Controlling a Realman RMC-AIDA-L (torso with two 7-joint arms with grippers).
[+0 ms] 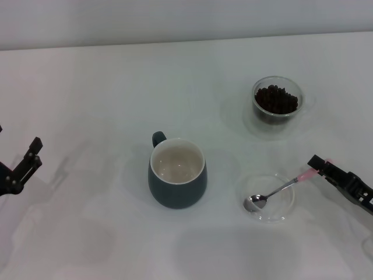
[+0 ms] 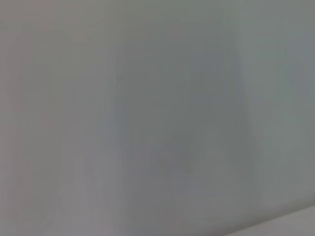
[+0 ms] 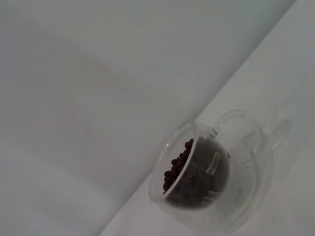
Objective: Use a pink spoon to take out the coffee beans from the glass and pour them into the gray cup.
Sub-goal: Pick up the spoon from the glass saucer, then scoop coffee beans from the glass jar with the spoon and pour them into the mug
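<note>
White surface meets pale wall along frame top. Right gripper jaws closing on pink spoon lower right; left gripper jaws apart, left edge.

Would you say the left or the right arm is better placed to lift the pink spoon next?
Right. The right gripper is already at the pink spoon handle's tip, by the saucer and glass. The left gripper sits at the table's far left edge, beyond the gray cup.

Right gripper: our right gripper sits low at the right edge of the head view, its dark fingertips closing on the pink handle end of the pink spoon.
Left gripper: our left gripper is parked at the far left edge, fingers apart, holding nothing.
</note>
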